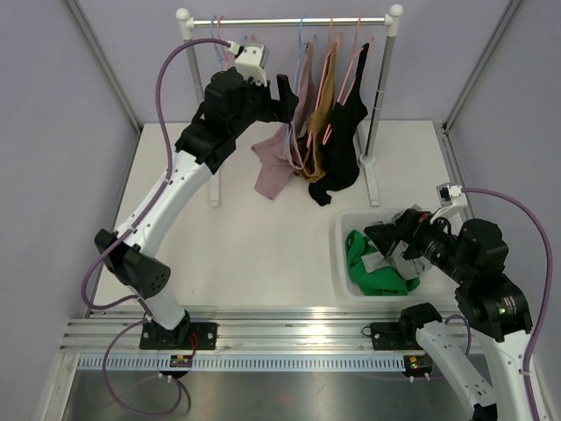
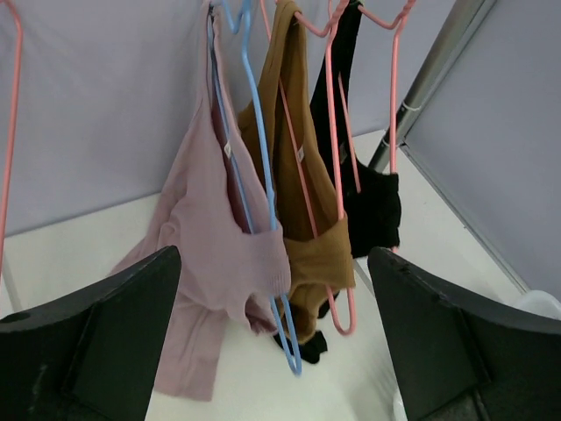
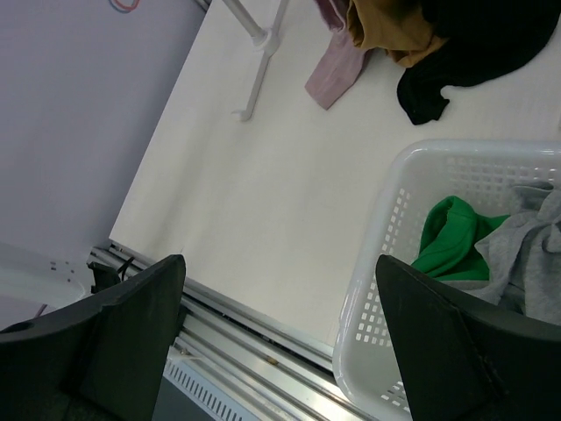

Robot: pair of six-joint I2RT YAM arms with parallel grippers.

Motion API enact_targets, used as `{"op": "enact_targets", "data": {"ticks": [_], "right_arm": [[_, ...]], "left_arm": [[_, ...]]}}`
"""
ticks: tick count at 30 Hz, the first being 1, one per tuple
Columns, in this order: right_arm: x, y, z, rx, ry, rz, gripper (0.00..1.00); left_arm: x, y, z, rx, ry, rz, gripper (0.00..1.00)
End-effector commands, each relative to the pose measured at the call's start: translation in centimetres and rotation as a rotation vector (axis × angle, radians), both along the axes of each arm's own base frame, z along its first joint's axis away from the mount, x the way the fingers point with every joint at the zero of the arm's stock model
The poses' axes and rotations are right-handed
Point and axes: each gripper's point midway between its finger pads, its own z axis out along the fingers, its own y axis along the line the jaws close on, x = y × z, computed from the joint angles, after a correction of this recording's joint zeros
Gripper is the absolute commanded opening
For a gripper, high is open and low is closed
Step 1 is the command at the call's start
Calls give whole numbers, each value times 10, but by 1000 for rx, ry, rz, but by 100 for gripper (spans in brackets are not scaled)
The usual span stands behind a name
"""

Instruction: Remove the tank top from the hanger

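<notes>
Three tank tops hang on hangers from the rack rail (image 1: 289, 20): mauve tank top (image 1: 276, 162), brown tank top (image 1: 320, 114), black tank top (image 1: 346, 140). The left gripper (image 1: 282, 98) is raised just beside the mauve one.

Left wrist view: jaws spread wide, empty; the mauve tank top on its blue hanger (image 2: 263, 175) is directly ahead.

Right wrist view: the right gripper (image 3: 280, 272) has its jaws spread, empty, beside the basket (image 3: 377, 263), which contains a green garment (image 3: 451, 237).
</notes>
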Motion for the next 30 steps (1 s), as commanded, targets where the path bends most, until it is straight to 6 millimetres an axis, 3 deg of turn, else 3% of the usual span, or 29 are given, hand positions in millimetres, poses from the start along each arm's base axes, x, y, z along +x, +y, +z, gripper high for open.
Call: {"op": "enact_targets", "data": {"ticks": [1,2,3,8,10,14,18,19,22,30], "right_arm": [[-13,8,5,28,-13,67,96],[-14,8,6,28,-15,71,96],[-15,8,5,25,-14,73,96],[-25,11,6,28,-25,111,95],[-29,10,4,17,-22,114,95],[-32,6,7,-3,-39,109,95],[-33,6,8,-11,-48,113,95],[-33,6,8,-10,-48,113,95],[-32,7,6,-11,-45,116,95],[-33,7,11,-4,-50,118,95]], "left_arm": [[24,-14,43,-41,-173,2,89],[27,-17,54,-55,-195,1,86],[41,-25,38,-39,-170,6,83],[72,-34,25,-7,-159,48,68],[82,-36,19,10,-162,62,56],[90,-39,12,28,-150,70,36],[91,-41,8,28,-142,61,33],[90,-42,8,26,-139,56,27],[88,-40,14,19,-142,64,0],[64,-3,80,-38,-249,173,0]]}}
